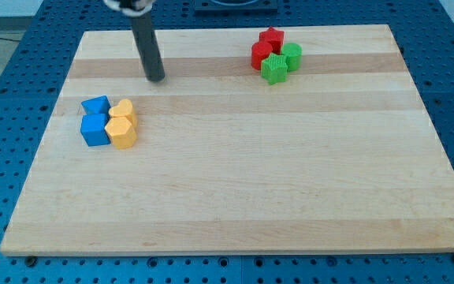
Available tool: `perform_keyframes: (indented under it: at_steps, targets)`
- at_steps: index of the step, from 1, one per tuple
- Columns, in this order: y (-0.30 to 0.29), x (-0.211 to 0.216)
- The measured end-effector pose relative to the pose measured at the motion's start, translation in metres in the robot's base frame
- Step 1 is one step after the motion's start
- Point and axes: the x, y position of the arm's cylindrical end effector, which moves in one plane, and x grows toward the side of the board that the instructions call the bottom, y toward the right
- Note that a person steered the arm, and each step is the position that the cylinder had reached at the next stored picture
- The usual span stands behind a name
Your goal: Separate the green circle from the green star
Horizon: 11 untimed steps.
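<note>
The green circle (292,55) sits near the view's top right, touching the green star (274,69) just below and left of it. Two red blocks (270,39) (261,54) press against them from the left and top. My tip (156,78) rests on the board far to the left of this cluster, above and to the right of the blue and yellow blocks.
A blue triangular block (95,106) and a blue cube (94,130) sit at the view's left, touching a yellow heart (122,112) and a yellow hexagon-like block (122,132). The wooden board (251,197) lies on a blue pegboard table.
</note>
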Motion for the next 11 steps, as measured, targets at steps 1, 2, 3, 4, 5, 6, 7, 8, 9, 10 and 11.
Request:
perform_keyframes:
  at_steps: [1,2,3,4,5,6,7,8,9,10,11]
  targets:
    - [0.049,-0.065]
    - [0.092,-0.101]
    - [0.110,-0.101]
    - [0.150,-0.102]
    - [0.182,-0.100]
    - [0.221,-0.101]
    - [0.241,-0.087]
    - [0.238,-0.071]
    - [0.233,-0.045]
    - [0.233,-0.030]
    - [0.233,-0.017]
